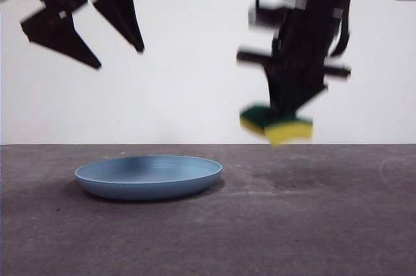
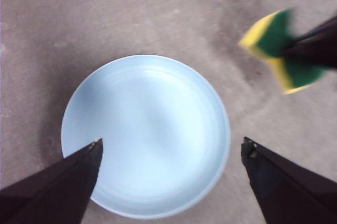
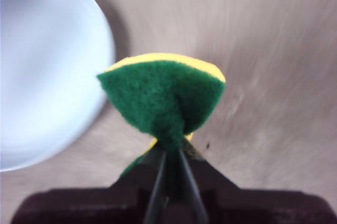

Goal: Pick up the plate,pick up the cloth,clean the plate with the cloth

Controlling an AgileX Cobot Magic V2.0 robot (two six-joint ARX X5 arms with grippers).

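Right hand (image 1: 279,120) pinches the cloth (image 1: 276,125) aloft beside the plate (image 1: 148,176); left hand (image 1: 120,55) hangs spread above it

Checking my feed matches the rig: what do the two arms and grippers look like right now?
Both are black. The left gripper has two flat jaws tapering to points. The right gripper hangs from a dark arm with looping black cable, short crossbars with pale patches, and a small green light near the top. No other markings are readable; the view is blurred.
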